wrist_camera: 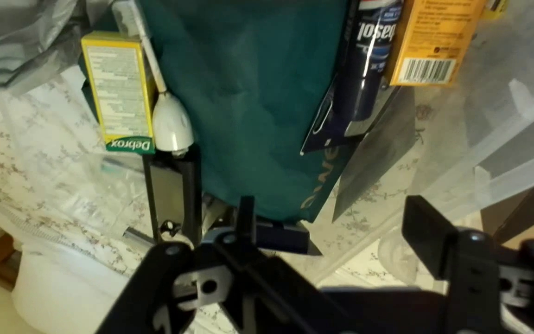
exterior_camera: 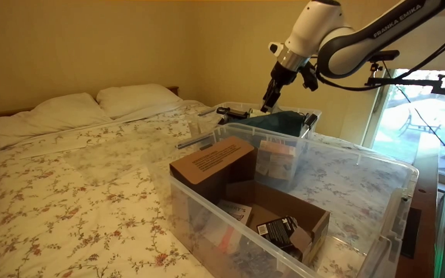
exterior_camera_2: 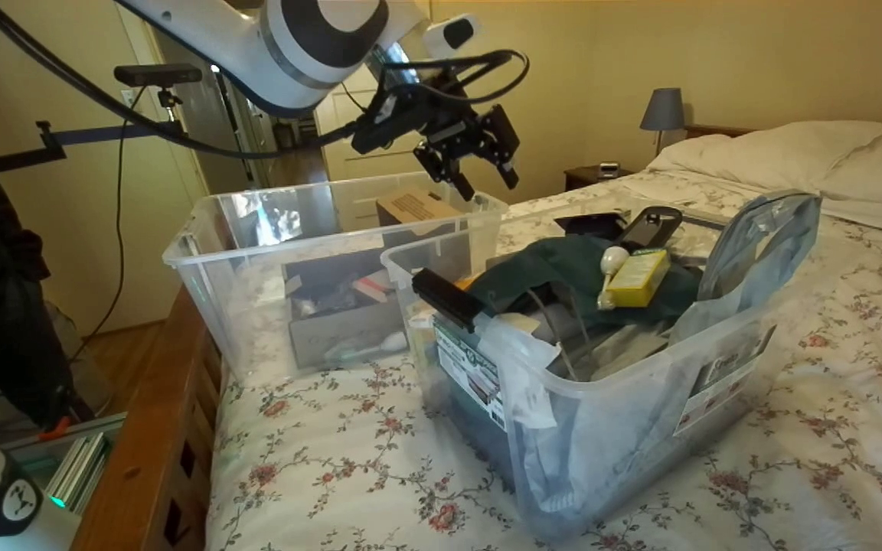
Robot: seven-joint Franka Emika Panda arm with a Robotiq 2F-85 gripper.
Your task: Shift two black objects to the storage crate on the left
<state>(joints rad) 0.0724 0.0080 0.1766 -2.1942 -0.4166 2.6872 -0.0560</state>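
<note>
The storage crate is the large clear tub, also seen in an exterior view. The smaller clear bin beside it holds a teal bag and several black items. A black case-like item lies at its far side with another black item beside it. In the wrist view the black case is left of a dark block. A black bar leans on the bin's rim. My gripper is open and empty above the bin's far edge, apart from everything.
An open cardboard box stands in the crate with a black labelled package inside. A yellow box, a white toothbrush-like item, a dark can and an orange box lie on the bin's contents.
</note>
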